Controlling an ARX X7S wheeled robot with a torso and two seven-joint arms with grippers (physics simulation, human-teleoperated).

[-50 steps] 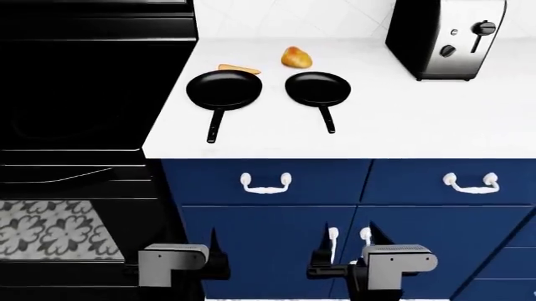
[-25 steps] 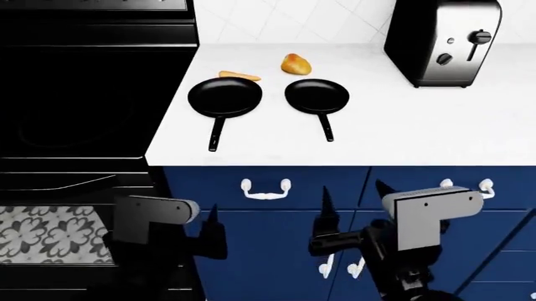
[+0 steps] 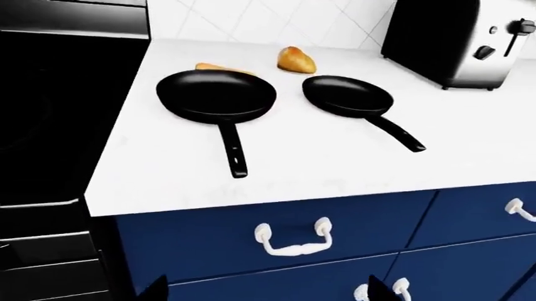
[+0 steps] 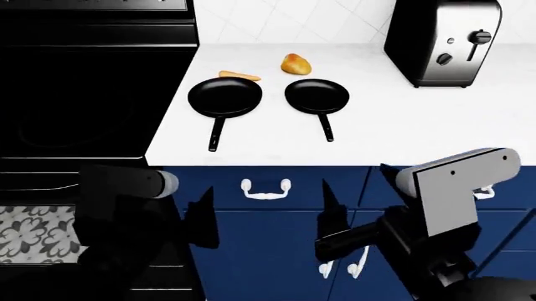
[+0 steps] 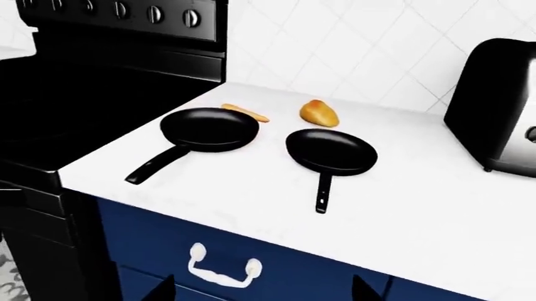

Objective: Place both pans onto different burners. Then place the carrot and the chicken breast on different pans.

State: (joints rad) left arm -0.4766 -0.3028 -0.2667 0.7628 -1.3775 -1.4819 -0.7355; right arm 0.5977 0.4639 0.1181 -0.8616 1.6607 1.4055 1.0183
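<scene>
Two round, shallow, glossy black frying pans sit side by side on the white countertop [image 4: 418,125], and both are empty. The pan nearer the stove [image 4: 225,98] has its long straight handle pointing toward the counter's front edge; the pan nearer the toaster [image 4: 317,96] lies just beside it, apart from it, handle pointing the same way. Neither stands on the glossy black glass cooktop [image 4: 92,94], which adjoins the counter on the robot's left; any burner rings on it are too faint to make out.

Behind the stove-side pan lies the small, slender, tapered orange carrot [image 4: 240,76], close to that pan's far rim. The rounded golden-orange chicken breast [image 4: 295,64] rests behind the other pan, near the white tiled wall, apart from both pans.

A black-and-chrome toaster [image 4: 442,39] stands at the counter's far right. Below the counter run dark blue cabinet fronts with white looped handles [image 4: 265,188]. A row of knobs [image 5: 125,10] lines the stove's back panel.

The left gripper [image 4: 201,216] and the right gripper [image 4: 328,219] hang low before the cabinets, well short of the counter. In each wrist view the dark fingertips stand wide apart with nothing between them.
</scene>
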